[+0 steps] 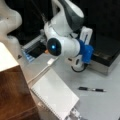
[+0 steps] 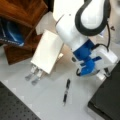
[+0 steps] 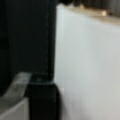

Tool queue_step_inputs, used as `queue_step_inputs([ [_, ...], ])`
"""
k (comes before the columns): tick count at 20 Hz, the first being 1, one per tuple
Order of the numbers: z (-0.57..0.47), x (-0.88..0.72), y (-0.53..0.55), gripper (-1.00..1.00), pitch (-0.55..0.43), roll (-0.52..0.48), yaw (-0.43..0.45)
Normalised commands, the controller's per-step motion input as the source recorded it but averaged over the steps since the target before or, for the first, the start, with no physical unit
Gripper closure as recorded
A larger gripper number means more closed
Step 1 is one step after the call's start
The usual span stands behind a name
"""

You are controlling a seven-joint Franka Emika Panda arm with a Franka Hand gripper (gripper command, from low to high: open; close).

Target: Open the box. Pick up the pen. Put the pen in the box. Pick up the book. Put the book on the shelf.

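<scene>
Gripper (image 2: 103, 72) by box (image 2: 107, 100) | slim pen (image 2: 66, 91) on table | flat book (image 2: 47, 51)

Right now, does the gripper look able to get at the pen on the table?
Probably yes. The pen lies alone on bare table, apart from the book, nothing over it. The gripper is lifting the box's lid.

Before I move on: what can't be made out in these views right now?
- Gripper: in one front view the arm's blue mount covers its fingers.
- Box: cut off by a front view's right edge, so its front cannot be read.
- Book: a front view's bottom edge crops it.
- Pen: absent from the wrist view.
</scene>
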Motion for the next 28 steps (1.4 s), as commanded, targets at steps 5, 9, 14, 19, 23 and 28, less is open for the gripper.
queue_step_inputs([
  [5, 0.73, 0.14, 0.80, 1.00, 0.026, -0.316, 0.153],
  [9, 0.77, 0.11, 0.74, 1.00, 0.016, -0.348, 0.104],
  [14, 0.55, 0.12, 0.51, 1.00, 0.003, -0.288, 0.094],
  [19, 0.27, 0.18, 0.20, 1.00, 0.019, -0.166, 0.086],
  [23, 0.24, 0.22, 0.18, 1.00, 0.033, -0.102, 0.049],
  [28, 0.30, 0.23, 0.33, 1.00, 0.038, -0.079, 0.021],
])
